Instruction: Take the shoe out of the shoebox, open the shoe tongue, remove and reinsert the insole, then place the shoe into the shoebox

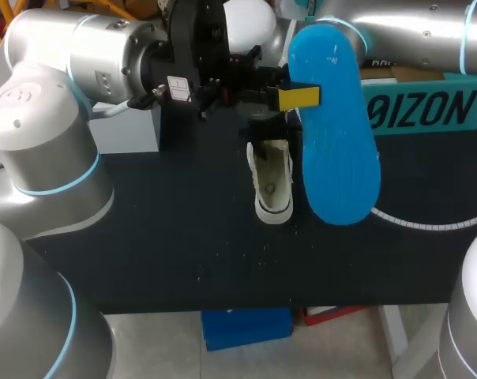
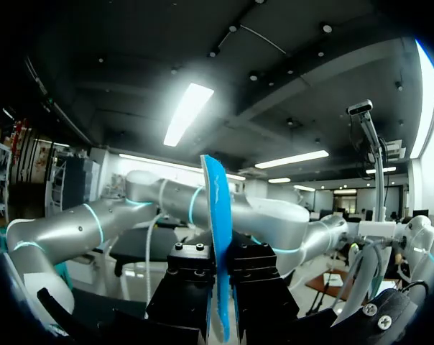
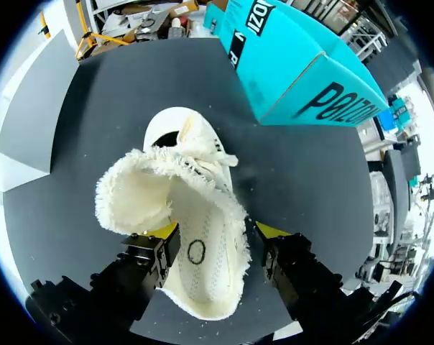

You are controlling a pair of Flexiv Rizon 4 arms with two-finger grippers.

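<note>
**Insole out, reinsertion next**

Nearest, on black table [image 1: 167,229]: white shoe [image 1: 272,185] upright on its sole, toe toward the back edge, fuzzy tongue [image 3: 134,194] folded wide open. At the heel end, right gripper [image 3: 215,233] straddling the shoe with a yellow tip against each side, apparently gripping and steadying it. Just beside and above, blue insole [image 1: 333,134] held clear of the shoe, with its long end hanging down alongside. Pinched near its upper end by left gripper [image 2: 223,284], closed narrow on the thin edge. Farthest back, teal shoebox [image 1: 424,106] at the table's rear right, apart from the shoe.

Judged stage: take-out, tongue opening and insole removal done. Reinsertion due, boxing not yet started.

Next move probably calls for:
- Swinging the insole over the opening.
- Leading with one end, angled down under the tongue.
- Sliding it toward the toe with the heel braced.

Likely snags: catching on the tongue, or buckling before seating flat.
</note>
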